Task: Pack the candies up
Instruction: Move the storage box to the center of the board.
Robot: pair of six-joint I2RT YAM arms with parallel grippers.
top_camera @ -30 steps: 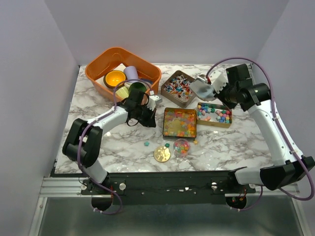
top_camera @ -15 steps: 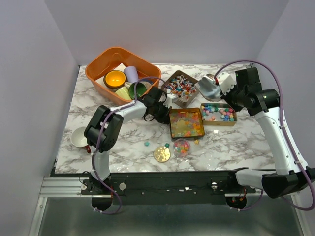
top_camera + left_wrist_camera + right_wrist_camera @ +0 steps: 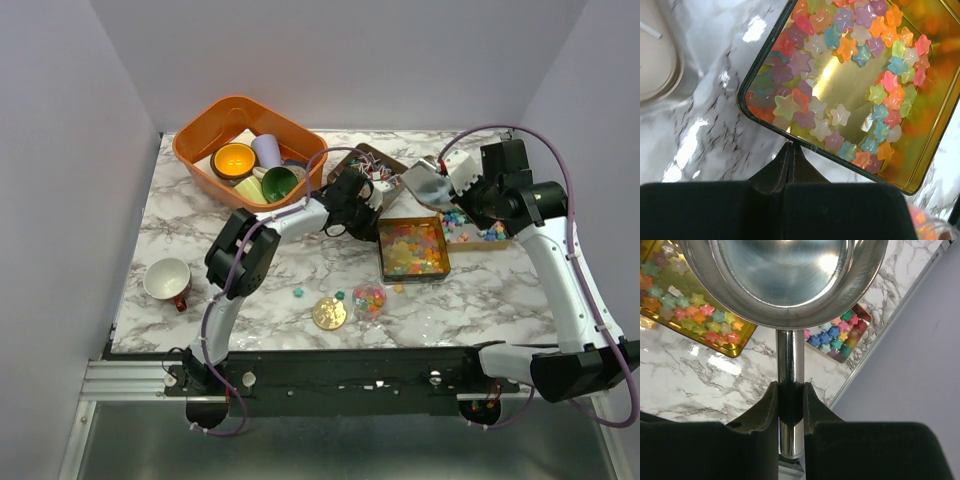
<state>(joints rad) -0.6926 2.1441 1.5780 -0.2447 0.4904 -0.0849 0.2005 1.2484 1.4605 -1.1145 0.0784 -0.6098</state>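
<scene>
Left gripper (image 3: 790,146): fingers together, holding nothing, tips butted against the rim of the gold tin (image 3: 837,80). The tin sits right of centre on the surface, full of star candies (image 3: 840,114). Right gripper (image 3: 790,390): clamped on the handle of a metal scoop (image 3: 785,280), bowl empty, hovering over the back edge of that tin. A second tin (image 3: 480,241) of blue and pink candies (image 3: 832,335) sits toward the right edge. A small clear tub (image 3: 368,298) sits near the front edge, partly filled.

Looks like tin positioning ahead of scooping. The next move likely calls for the left gripper bracing the tin while the scoop tilts down and digs in shallow.
</scene>
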